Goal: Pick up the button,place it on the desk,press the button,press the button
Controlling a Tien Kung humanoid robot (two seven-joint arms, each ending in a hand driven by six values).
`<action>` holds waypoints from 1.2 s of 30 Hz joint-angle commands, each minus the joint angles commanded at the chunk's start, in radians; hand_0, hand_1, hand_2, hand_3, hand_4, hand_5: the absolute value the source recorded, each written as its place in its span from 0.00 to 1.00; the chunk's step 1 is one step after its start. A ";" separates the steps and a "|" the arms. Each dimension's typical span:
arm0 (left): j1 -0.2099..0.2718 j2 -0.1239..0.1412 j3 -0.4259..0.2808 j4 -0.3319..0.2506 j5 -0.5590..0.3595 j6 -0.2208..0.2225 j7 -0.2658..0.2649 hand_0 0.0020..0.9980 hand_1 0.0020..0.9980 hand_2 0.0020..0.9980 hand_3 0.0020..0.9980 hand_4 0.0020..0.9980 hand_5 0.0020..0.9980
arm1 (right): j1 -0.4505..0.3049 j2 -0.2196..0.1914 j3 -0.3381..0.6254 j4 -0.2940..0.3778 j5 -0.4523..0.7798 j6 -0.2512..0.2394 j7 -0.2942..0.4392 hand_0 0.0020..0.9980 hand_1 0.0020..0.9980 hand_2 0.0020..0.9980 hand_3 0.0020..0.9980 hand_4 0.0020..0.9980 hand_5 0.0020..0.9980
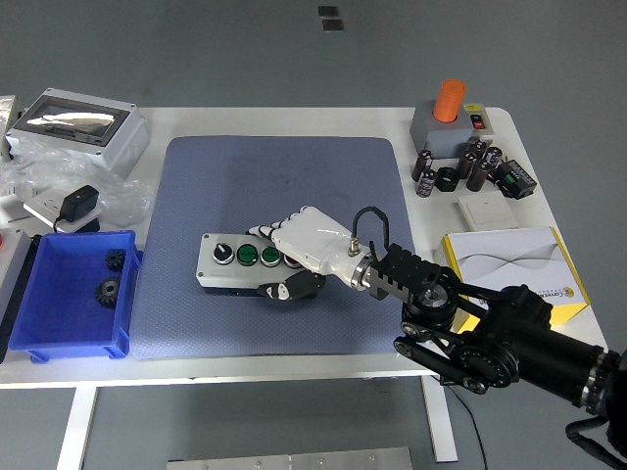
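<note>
The button box (240,263), a grey housing with a black knob and green buttons on top, is seen on the blue mat (279,196) toward its near half, on the white worktop (294,116). Its right end is clasped by the right hand (299,257): the white fingers (269,230) are curled over its top and far side, and the thumb is pressed against its front face. The box's left part is left uncovered. A blue bin (69,294) stands just left of the mat.
</note>
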State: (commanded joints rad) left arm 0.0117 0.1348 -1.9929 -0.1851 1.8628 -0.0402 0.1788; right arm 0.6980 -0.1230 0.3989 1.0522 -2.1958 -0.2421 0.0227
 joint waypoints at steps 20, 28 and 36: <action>0.000 0.003 -0.005 0.004 0.006 -0.001 -0.011 0.65 0.61 0.62 0.75 0.89 0.56 | 0.000 0.004 0.003 -0.005 0.022 0.024 0.004 0.66 0.73 0.74 0.75 0.54 0.00; 0.001 0.004 -0.004 0.004 0.004 -0.001 -0.010 0.65 0.61 0.62 0.75 0.89 0.56 | -0.001 0.006 -0.003 -0.006 0.024 0.026 -0.002 0.72 0.78 0.81 0.84 0.64 0.01; 0.001 0.004 -0.004 0.005 0.004 -0.003 -0.012 0.65 0.61 0.62 0.75 0.89 0.56 | -0.001 0.005 -0.010 -0.007 0.038 0.031 -0.008 0.74 0.80 0.84 0.88 0.68 0.05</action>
State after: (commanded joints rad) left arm 0.0129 0.1385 -1.9970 -0.1804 1.8671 -0.0427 0.1667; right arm 0.6966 -0.1177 0.3886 1.0453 -2.1580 -0.2114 0.0150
